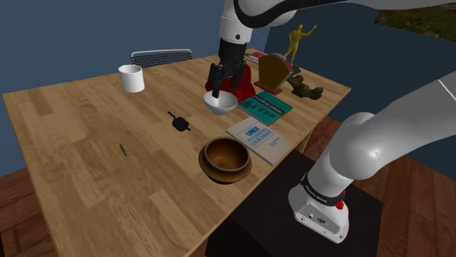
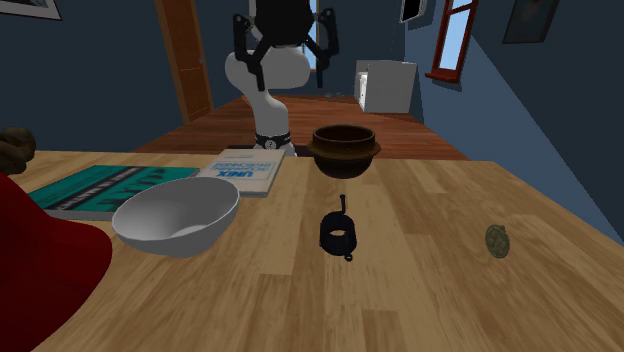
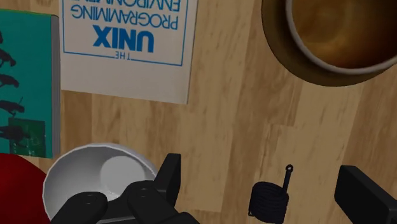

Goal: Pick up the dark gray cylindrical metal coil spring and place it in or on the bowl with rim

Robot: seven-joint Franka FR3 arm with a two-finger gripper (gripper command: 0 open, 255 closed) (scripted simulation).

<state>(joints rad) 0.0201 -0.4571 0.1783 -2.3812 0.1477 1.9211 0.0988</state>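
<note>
Shoulder view: the gripper (image 1: 223, 87) hangs over the far side of the wooden table (image 1: 73, 146), above a white bowl (image 1: 221, 104). The dark coil spring (image 1: 178, 123) lies on the table left of that bowl, well apart from the brown rimmed bowl (image 1: 226, 158) near the stand.

Second exterior view: the jaws stand wide, high above the table. The spring sits between the white bowl on the left and a small greenish disc (image 2: 496, 240) on the right.

Wrist view: the spring lies on the wood between the spread fingers (image 3: 170, 175), untouched by them, beside the white bowl.
</note>
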